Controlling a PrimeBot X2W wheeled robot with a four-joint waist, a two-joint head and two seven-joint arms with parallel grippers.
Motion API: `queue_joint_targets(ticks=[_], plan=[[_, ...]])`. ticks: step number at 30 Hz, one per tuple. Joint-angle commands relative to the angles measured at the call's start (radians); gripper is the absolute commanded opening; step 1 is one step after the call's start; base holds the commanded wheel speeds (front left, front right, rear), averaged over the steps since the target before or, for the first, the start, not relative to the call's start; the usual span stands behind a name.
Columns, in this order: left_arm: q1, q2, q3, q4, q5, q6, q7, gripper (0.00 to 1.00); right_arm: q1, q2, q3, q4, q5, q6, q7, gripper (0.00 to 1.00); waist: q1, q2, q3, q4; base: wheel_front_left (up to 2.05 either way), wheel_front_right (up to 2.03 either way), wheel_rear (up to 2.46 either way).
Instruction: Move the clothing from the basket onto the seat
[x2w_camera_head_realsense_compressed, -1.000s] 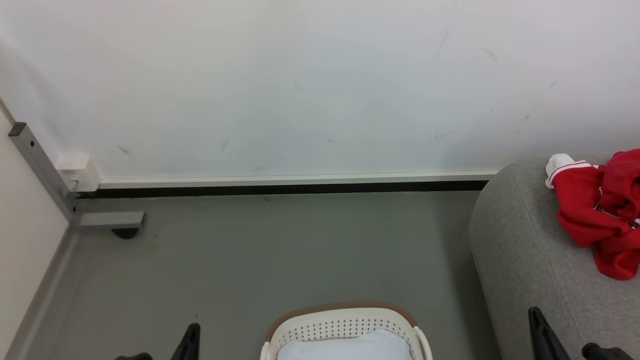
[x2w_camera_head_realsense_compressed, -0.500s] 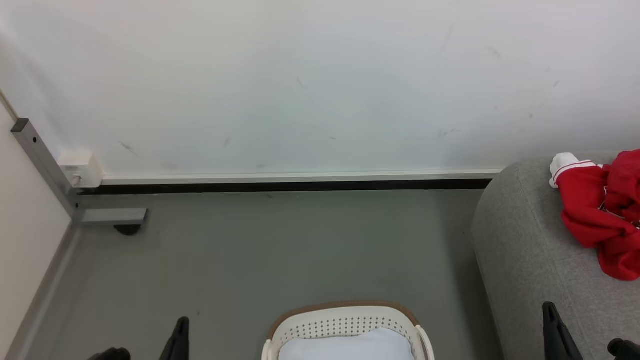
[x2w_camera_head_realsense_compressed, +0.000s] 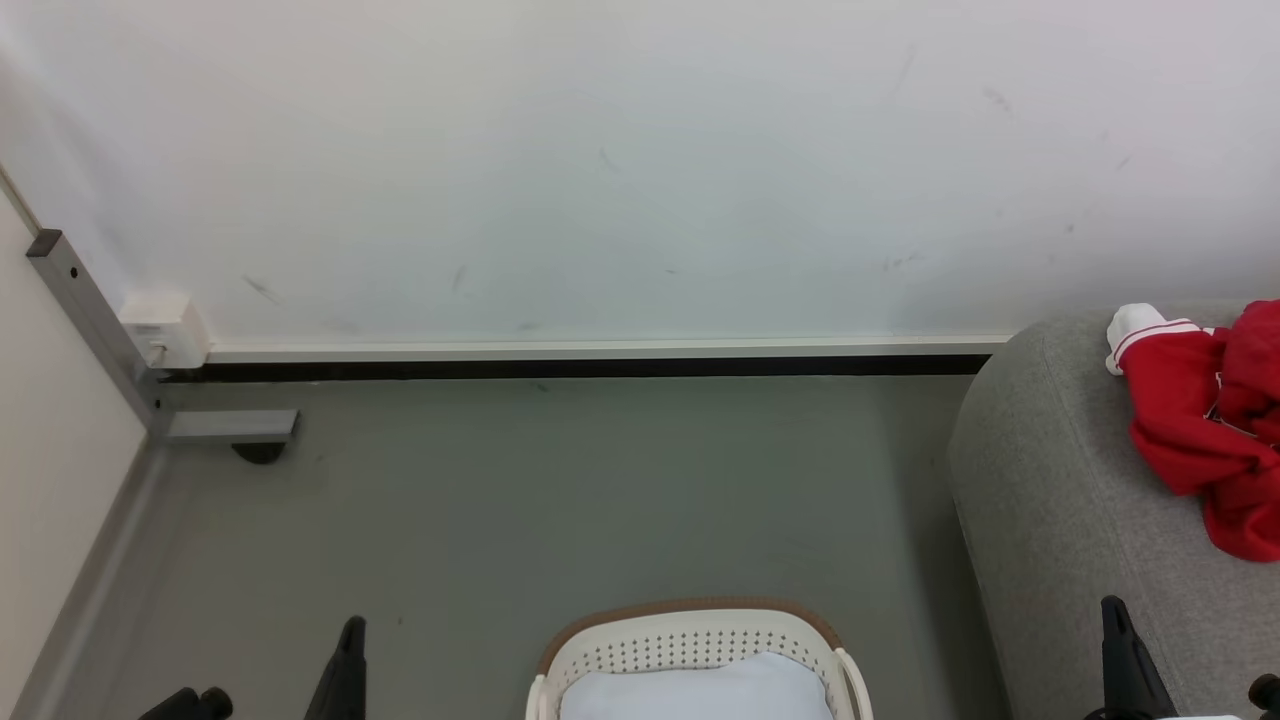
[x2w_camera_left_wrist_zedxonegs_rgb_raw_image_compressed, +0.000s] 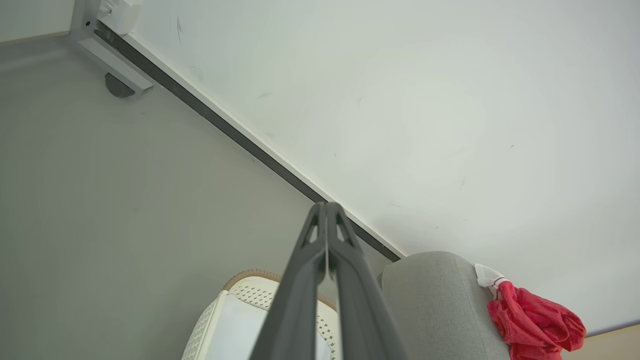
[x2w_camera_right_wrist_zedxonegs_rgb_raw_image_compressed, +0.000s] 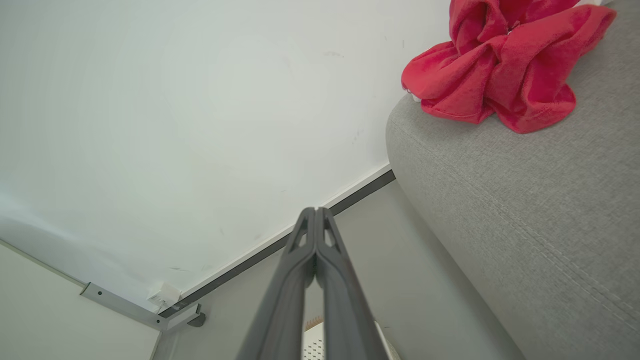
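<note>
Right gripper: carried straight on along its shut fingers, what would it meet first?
Probably the white wall, just above the dark skirting strip. The right gripper points past the seat, though depth is hard to judge.

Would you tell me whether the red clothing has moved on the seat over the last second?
No. The clothing lies at the same spot by the seat's rounded end; the camera alone shifted slightly.

Near centre, basket (x2w_camera_head_realsense_compressed: 690, 648) on the floor (x2w_camera_head_realsense_compressed: 560, 500); seat (x2w_camera_head_realsense_compressed: 1050, 520) to its right, against the far wall (x2w_camera_head_realsense_compressed: 640, 180); clothing (x2w_camera_head_realsense_compressed: 1190, 440) on the seat, well apart from the basket.
</note>
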Motion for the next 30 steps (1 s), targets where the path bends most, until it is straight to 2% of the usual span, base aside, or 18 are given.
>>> queue_joint_targets(ticks=[1, 30], plan=[[-0.025, 0.001, 0.01, -0.016, -0.033, -0.006, 0.008, 0.0, -0.033, -0.01, -0.007, -0.019, 0.032, -0.001, 0.006, 0.0, 0.0, -0.0001, 0.001, 0.001, 0.0, 0.0, 0.0], [-0.056, -0.017, 0.071, -0.033, -0.35, -0.022, 0.1, 0.0, -0.056, -0.014, -0.034, -0.044, 0.379, -0.001, 0.099, 0.0, 0.0, -0.0001, 0.014, 0.015, 0.0, 0.0, 0.0]])
